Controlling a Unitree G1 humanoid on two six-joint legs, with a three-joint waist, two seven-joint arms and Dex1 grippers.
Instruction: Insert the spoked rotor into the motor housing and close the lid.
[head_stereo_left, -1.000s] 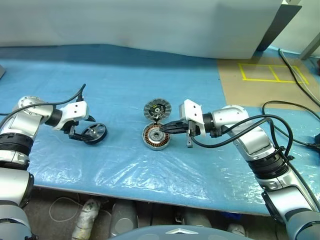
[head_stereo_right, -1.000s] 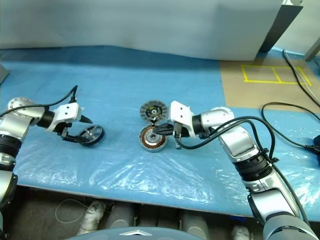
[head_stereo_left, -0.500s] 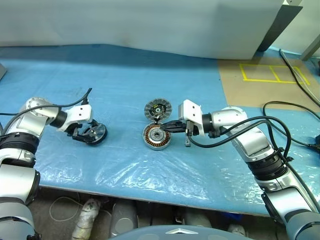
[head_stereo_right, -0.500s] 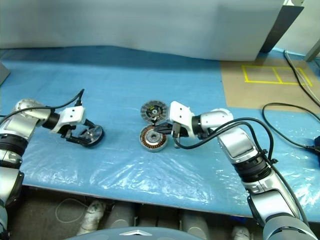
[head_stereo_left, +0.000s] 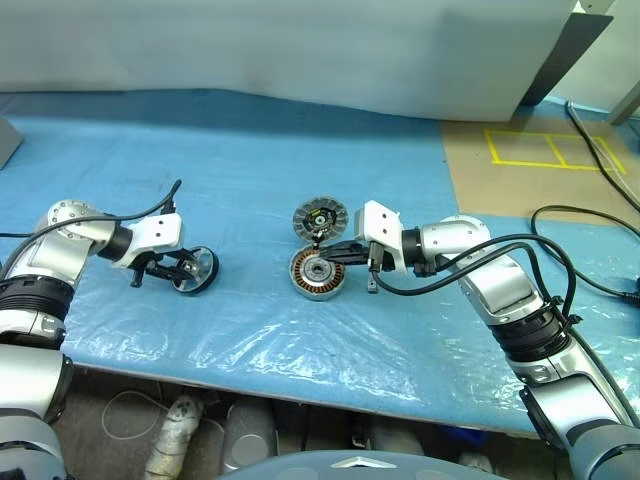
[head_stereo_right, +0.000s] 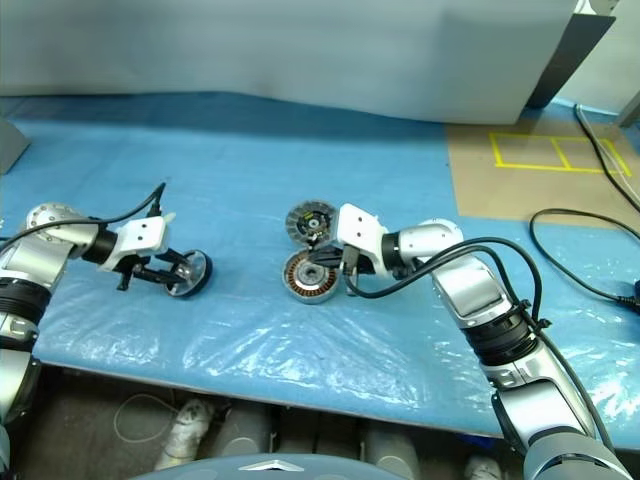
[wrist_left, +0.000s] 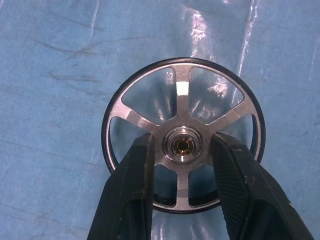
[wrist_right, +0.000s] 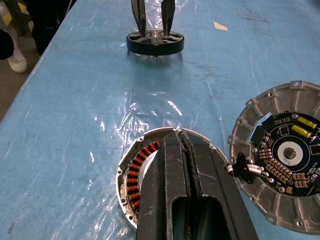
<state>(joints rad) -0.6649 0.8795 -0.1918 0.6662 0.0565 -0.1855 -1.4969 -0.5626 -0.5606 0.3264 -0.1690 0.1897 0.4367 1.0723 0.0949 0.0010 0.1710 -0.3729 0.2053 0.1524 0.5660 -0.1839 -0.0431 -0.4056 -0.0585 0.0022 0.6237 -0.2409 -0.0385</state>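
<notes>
Left wrist view: left gripper (wrist_left: 182, 150) has its two black fingers (wrist_left: 131, 185) reaching through the spoke gaps of the spoked rotor (wrist_left: 183, 135), one on each side of the hub. Fingers narrowed around the hub; whether the pads actually touch it I can't tell, the gaps look very thin. Rotor is tilted over the blue sheet (head_stereo_left: 250, 160), dark rim, pale spokes.

Landmark = motor housing (head_stereo_left: 316, 274), mid-table on the sheet, copper windings face up.
- Rotor (head_stereo_left: 195, 269): well apart from the housing, off to the robot's left, with the left gripper (head_stereo_left: 180, 266) on it.
- Lid (head_stereo_left: 319, 218): just beyond the housing on the far side, rims near or touching; circuit board face up with black hub and green-yellow marks. Right wrist view shows thin wires running from the lid (wrist_right: 287, 165) toward the housing (wrist_right: 137, 175).
- Right gripper (head_stereo_left: 322, 256): comes in from the housing's right side, fingers pressed together with no gap, tips over the housing's centre. Holding nothing that I can see. Contact with the housing face possible but not clear from the views.

Right wrist view also shows the rotor (wrist_right: 155, 42) far past the housing, with the left gripper's fingers standing in it.
</notes>
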